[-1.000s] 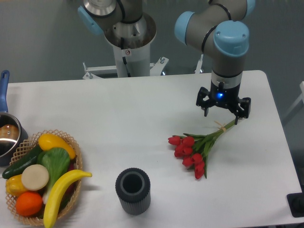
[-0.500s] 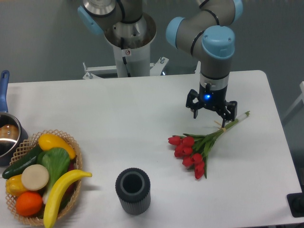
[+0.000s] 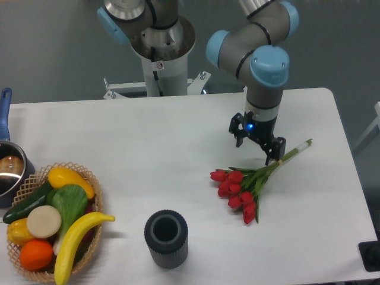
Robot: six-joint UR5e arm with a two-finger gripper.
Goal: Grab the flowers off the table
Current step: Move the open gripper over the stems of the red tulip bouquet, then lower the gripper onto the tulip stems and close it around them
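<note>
Flowers (image 3: 249,184) of this sort should weigh almost nothing, and they look like a soft, springy bunch rather than a rigid object: the heads and leaves would likely crush or splay under a pinch, and a hold there would probably let the bundle sag. The better place to take it, by my judgement, is the stem bundle close to the pale tie, where the stalks are gathered tight and narrow enough to fit between two fingers. The bunch is a cluster of red tulip buds fanned toward the lower left, green leaves above them, and pale green stems running up and to the right to a thin tip. It lies flat on the white table (image 3: 148,136), right of centre. The gripper (image 3: 257,138) hangs just above the stems near the tie, its two fingers spread apart and holding nothing. Well away to the left sit a dark ribbed cup (image 3: 166,238), a wicker basket (image 3: 35,175) of fruit and vegetables, and a pot (image 3: 9,172) at the table's edge.
</note>
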